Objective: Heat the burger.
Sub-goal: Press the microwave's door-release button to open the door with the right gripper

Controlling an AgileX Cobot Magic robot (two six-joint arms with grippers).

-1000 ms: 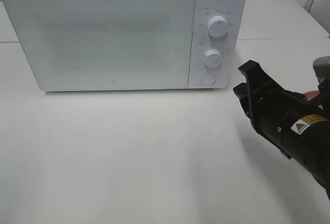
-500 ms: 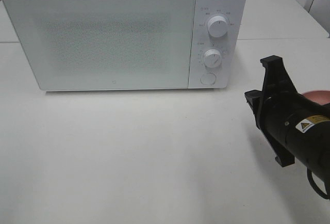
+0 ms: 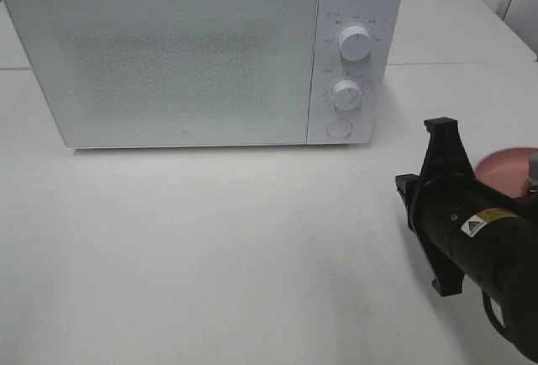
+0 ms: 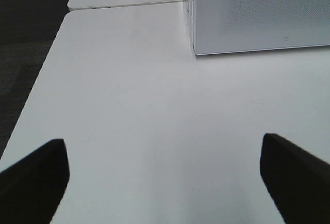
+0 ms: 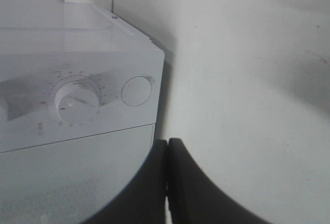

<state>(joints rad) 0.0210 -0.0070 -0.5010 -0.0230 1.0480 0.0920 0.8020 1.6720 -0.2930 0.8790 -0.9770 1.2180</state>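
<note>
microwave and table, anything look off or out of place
Nothing stands out. The microwave sits level on the table with its door closed, no spills or damage show, and the pink plate on the right is mostly hidden behind the right arm.

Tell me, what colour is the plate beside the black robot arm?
Pink. The plate shows only in the exterior high view, at its right edge.
</note>
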